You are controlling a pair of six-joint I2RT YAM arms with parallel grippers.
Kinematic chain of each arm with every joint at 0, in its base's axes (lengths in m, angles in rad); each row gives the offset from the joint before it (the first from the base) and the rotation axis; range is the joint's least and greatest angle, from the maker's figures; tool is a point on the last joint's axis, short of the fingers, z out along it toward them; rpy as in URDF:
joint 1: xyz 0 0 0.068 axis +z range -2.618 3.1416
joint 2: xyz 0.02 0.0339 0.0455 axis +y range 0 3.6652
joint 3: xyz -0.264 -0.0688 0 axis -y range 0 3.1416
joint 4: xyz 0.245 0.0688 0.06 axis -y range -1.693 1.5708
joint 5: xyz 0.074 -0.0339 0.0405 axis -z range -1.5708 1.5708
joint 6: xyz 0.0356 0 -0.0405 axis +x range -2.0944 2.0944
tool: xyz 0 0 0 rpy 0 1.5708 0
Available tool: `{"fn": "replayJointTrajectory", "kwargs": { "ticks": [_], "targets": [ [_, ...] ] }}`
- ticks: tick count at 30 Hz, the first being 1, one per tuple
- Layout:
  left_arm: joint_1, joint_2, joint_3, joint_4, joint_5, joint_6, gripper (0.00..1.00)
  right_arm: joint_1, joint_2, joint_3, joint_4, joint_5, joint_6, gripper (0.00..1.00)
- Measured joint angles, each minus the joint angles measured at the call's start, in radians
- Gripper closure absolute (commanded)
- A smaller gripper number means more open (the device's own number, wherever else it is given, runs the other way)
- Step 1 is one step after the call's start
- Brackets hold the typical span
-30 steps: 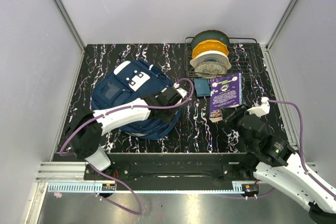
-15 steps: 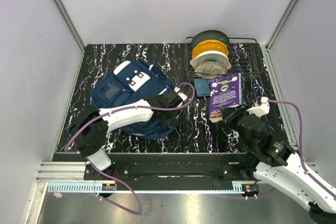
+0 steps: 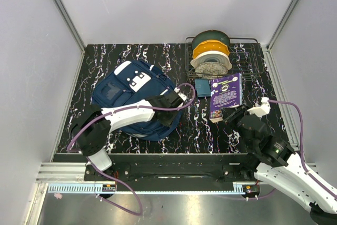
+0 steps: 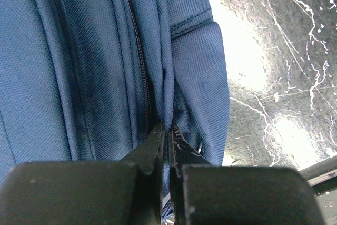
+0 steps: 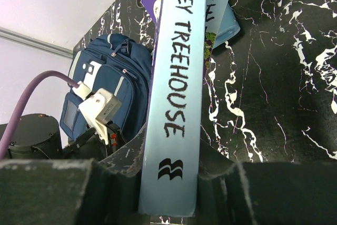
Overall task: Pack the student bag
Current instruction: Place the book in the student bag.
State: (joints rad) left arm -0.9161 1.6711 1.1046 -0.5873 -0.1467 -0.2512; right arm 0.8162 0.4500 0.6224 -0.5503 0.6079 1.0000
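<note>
The navy backpack (image 3: 131, 96) lies flat on the left of the black marbled table and fills the left wrist view (image 4: 79, 61). My left gripper (image 3: 167, 113) is at its near right edge, shut on a fold of blue fabric beside the zipper (image 4: 141, 67). A purple book (image 3: 226, 96) lies at centre right. My right gripper (image 3: 230, 116) is shut on its near end; its pale blue spine (image 5: 176, 77), lettered "TREEHOUSE", stands between the jaws. The backpack also shows in the right wrist view (image 5: 105, 85).
A wire rack (image 3: 224, 56) at the back right holds stacked dishes, green, yellow and white. A small blue box (image 3: 202, 87) lies next to the book's far left corner. Grey walls enclose the table on three sides.
My left gripper has slid a little toward me along the bag's right edge, still pinching the fabric. The right arm and the book have barely moved.
</note>
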Motion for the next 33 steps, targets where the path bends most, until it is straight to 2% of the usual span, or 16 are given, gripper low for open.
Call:
{"fn": "replayJointTrajectory", "kwargs": {
  "ticks": [6, 8, 11, 17, 22, 33],
  "targets": [
    [0.000, -0.066, 0.002, -0.018, 0.000, -0.003, 1.00, 0.000, 0.000, -0.002, 0.001, 0.000, 0.002, 0.90],
    [0.000, -0.104, 0.020, -0.039, -0.002, -0.003, 0.94, 0.000, 0.000, -0.003, 0.002, 0.000, 0.003, 0.90],
    [0.003, -0.131, 0.054, -0.064, -0.005, 0.003, 1.00, 0.000, 0.002, -0.005, 0.004, 0.000, 0.004, 0.90],
    [0.006, -0.133, 0.068, -0.074, -0.003, 0.008, 1.00, 0.000, 0.003, -0.006, 0.006, -0.002, 0.004, 0.89],
    [0.010, -0.142, 0.068, -0.075, 0.000, 0.008, 0.96, 0.000, 0.002, -0.011, 0.006, -0.004, 0.004, 0.89],
    [0.047, -0.232, 0.074, -0.098, 0.017, -0.002, 0.95, 0.000, 0.013, -0.011, 0.007, -0.013, 0.010, 0.89]
  ]
}}
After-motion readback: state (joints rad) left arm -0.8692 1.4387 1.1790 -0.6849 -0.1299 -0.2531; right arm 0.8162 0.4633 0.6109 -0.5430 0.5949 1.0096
